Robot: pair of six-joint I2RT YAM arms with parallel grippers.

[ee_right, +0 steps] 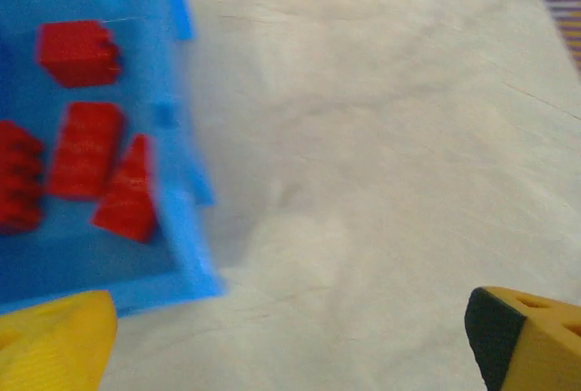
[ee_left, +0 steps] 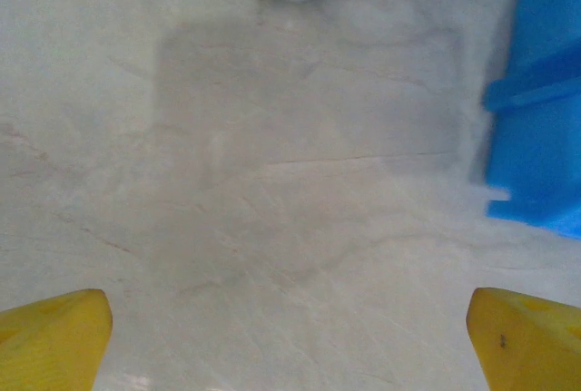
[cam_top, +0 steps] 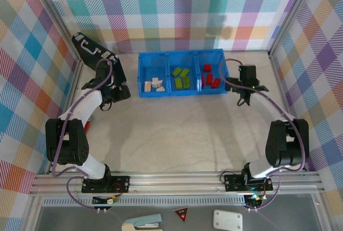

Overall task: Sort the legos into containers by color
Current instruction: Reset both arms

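Bin: blue, set crosswise at the far middle of the table and divided into three compartments side by side.
Cream bricks: gathered in the left compartment, close together near its front wall.
Green bricks: kept in the middle compartment, lying at mixed angles.
Red bricks: kept in the right compartment. In the right wrist view they are seen blurred, lying loose on the blue floor.
Left gripper: placed just beside the bin's left end, apart from it, over bare table. Its yellow fingers are spread wide, with only tabletop seen between them. A corner of the bin is seen at the right edge of the left wrist view.
Right gripper: placed just beside the bin's right end, over bare table. Its fingers are spread wide, one tip yellow, the other yellow with a black face. The bin's near corner is seen beside the left tip.
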